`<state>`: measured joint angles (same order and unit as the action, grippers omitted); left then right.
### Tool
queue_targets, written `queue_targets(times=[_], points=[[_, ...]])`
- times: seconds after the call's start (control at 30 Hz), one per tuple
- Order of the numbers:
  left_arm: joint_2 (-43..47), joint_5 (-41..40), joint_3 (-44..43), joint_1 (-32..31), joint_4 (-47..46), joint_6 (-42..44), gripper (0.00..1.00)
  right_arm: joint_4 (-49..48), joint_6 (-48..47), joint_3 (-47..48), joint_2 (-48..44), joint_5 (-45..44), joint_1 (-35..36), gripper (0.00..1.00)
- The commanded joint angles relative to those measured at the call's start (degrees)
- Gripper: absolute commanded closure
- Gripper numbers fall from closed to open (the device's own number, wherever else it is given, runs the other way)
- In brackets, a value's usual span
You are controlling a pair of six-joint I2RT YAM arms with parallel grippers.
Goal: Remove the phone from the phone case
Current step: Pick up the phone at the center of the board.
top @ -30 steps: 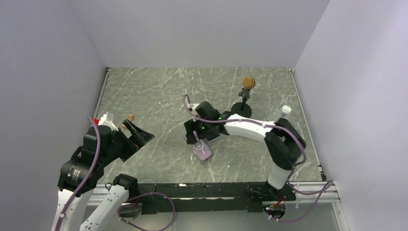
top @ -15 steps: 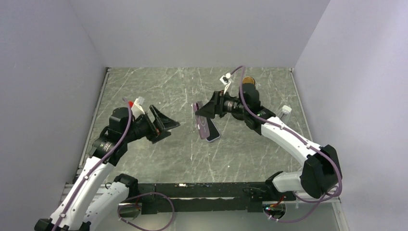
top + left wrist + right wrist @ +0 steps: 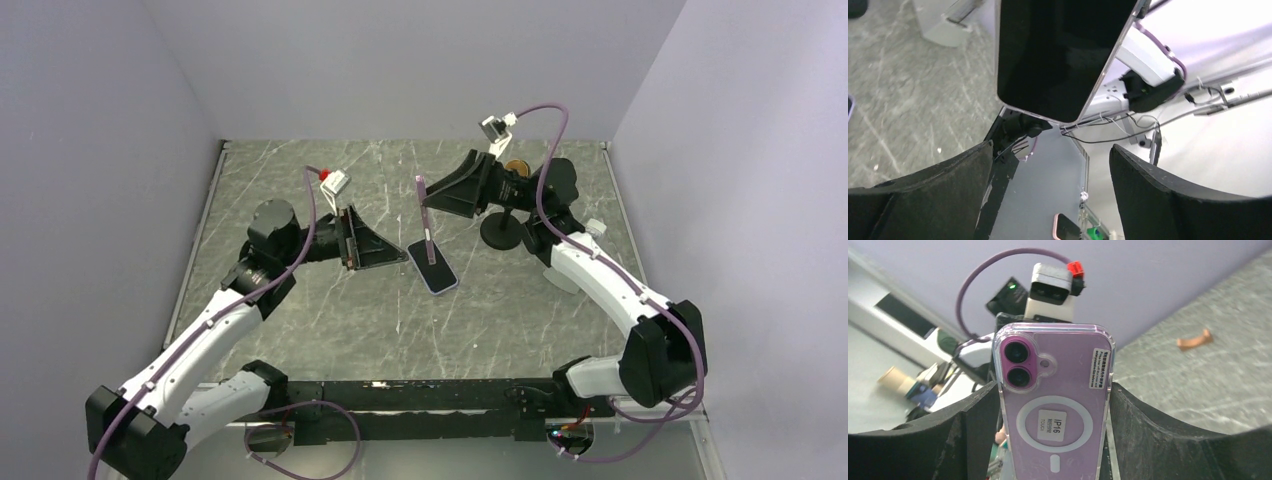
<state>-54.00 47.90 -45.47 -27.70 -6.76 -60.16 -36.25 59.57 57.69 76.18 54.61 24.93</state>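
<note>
- The grey-green marbled worktop (image 3: 300,190) is walled in by pale panels on three sides.
- The right arm (image 3: 600,285) reaches from the near right corner toward the middle of the far edge. The left arm (image 3: 210,330) reaches from the near left corner toward the centre.
- A black stand (image 3: 502,230) topped by a round brown disc (image 3: 516,168) is close to the far edge, right of the middle, partly hidden behind the right arm.
- The right end effector (image 3: 440,192) is clamped on the long sides of the phone case (image 3: 1054,427), holding it in the air over the middle of the worktop, toward the far edge.
- The phone (image 3: 1058,50) sits inside the case. Its lavender back shows through the clear shell, with the camera bump at the upper left and the white ring and short line below it. The top view shows the pair edge-on and nearly upright.
- The left end effector (image 3: 1050,150) has its fingers spread wide with nothing between them. It faces the phone's black screen, which hangs just beyond the fingertips without touching them.
- A darker phone (image 3: 434,270) lies flat, screen up, at the centre of the worktop, below the held one.
- A small tan object (image 3: 1194,340) lies on the worktop; I cannot tell what it is.
</note>
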Motion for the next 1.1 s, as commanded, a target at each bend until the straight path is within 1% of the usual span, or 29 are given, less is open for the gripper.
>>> queue_targets(times=[0.0, 0.07, 0.13, 0.23, 0.33, 0.4, 0.53, 0.6, 0.63, 0.7, 0.8, 0.87, 0.93, 0.97, 1.0, 1.07], points=[[-0.79, 8.85, -5.61, -0.27, -9.42, 5.28, 0.09, -20.52, 11.72, 6.60, 0.78, 7.53, -0.32, 1.00], [-1.96, 11.17, -5.96, -0.29, -11.20, 6.21, 0.09, -22.96, 13.96, 8.14, 1.20, 8.65, -0.32, 1.00], [-3.64, 12.34, -5.88, -0.25, -15.23, 5.80, 0.08, -21.97, 14.12, 9.43, 1.30, 9.08, -0.32, 1.00], [-7.28, 13.08, -5.35, -0.48, -25.11, 2.19, 0.06, -19.90, 13.22, 10.20, 0.75, 9.40, -0.33, 1.00], [-11.78, 14.45, -7.11, -0.59, -28.93, 1.06, 0.07, -17.20, 11.80, 10.48, 0.25, 8.51, -0.17, 1.00], [-13.66, 13.91, -7.66, -1.07, -32.54, -0.40, 0.07, -15.59, 10.78, 10.40, -0.09, 7.81, -0.11, 1.00], [-17.67, 13.92, -8.57, -3.45, -41.87, -4.10, 0.08, -17.08, 12.26, 9.51, -0.04, 6.90, 0.32, 1.00], [-19.65, 13.93, -8.11, -4.20, -48.62, -7.49, 0.08, -17.62, 12.83, 9.44, -0.02, 6.49, 0.49, 1.00], [-20.64, 14.16, -7.94, -4.44, -53.97, -9.58, 0.08, -17.66, 12.90, 9.37, 0.01, 6.29, 0.47, 1.00], [-23.14, 15.03, -8.36, -4.76, -61.48, -14.08, 0.10, -17.34, 12.79, 9.28, 0.06, 5.97, 0.60, 1.00], [-26.97, 16.42, -10.32, -5.46, -73.28, -22.51, 0.13, -18.93, 13.71, 9.08, 0.34, 5.62, 0.56, 1.00], [-28.92, 16.10, -11.20, -5.57, -78.65, -27.08, 0.15, -18.93, 13.76, 9.43, 0.53, 5.60, 0.71, 1.00], [-30.14, 16.29, -12.25, -5.70, -80.32, -28.61, 0.20, -19.91, 14.29, 9.57, 0.69, 5.40, 0.74, 1.00], [-30.31, 16.11, -12.52, -5.70, -80.48, -28.71, 0.24, -20.18, 14.52, 9.73, 0.88, 5.48, 0.74, 1.00], [-30.45, 15.90, -12.73, -5.68, -80.40, -28.59, 0.29, -20.88, 14.94, 9.70, 1.06, 5.48, 0.74, 1.00], [-30.47, 15.46, -13.19, -5.73, -80.41, -28.55, 0.43, -21.97, 15.88, 9.60, 1.45, 5.58, 0.78, 1.00]])
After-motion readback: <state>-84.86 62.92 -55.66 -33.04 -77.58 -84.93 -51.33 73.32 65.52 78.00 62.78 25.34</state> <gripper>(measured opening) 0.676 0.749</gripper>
